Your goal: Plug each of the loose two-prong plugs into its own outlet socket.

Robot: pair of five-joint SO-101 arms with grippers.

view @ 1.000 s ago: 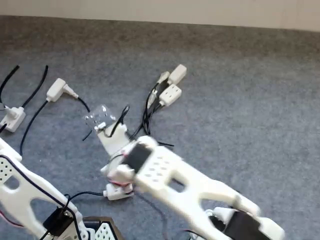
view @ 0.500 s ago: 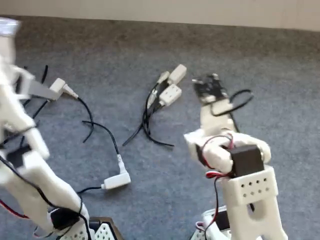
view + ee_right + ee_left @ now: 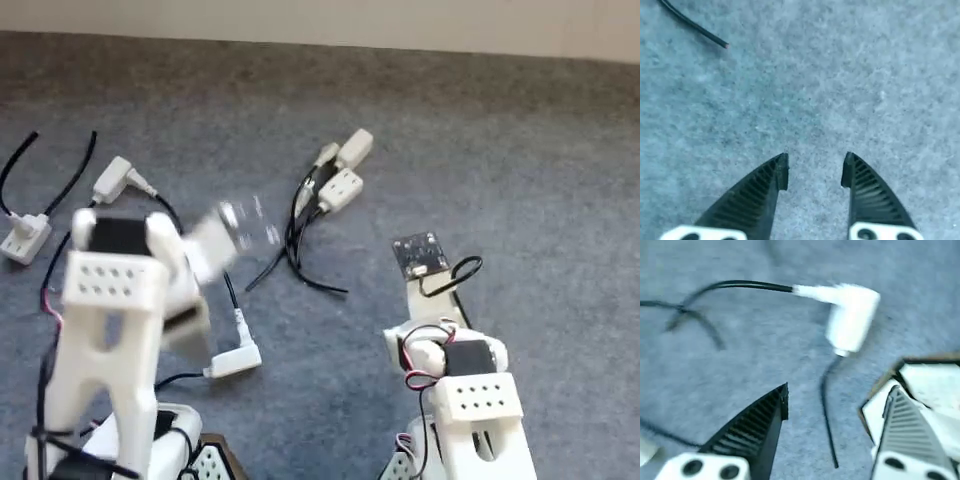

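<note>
Left pincer (image 3: pixel 840 390) spread near blurred, seemingly angled white plug (image 3: pixel 850 315); right pincer (image 3: pixel 816 157) spread above carpet (image 3: pixel 840 75).

A white two-prong plug (image 3: pixel 850 315) trails a black cord (image 3: pixel 740 286) over mottled grey-blue carpet (image 3: pixel 520 150). The right gripper (image 3: pixel 816 156) shows black fingers (image 3: pixel 760 195), ribbed along their inner faces.
</note>
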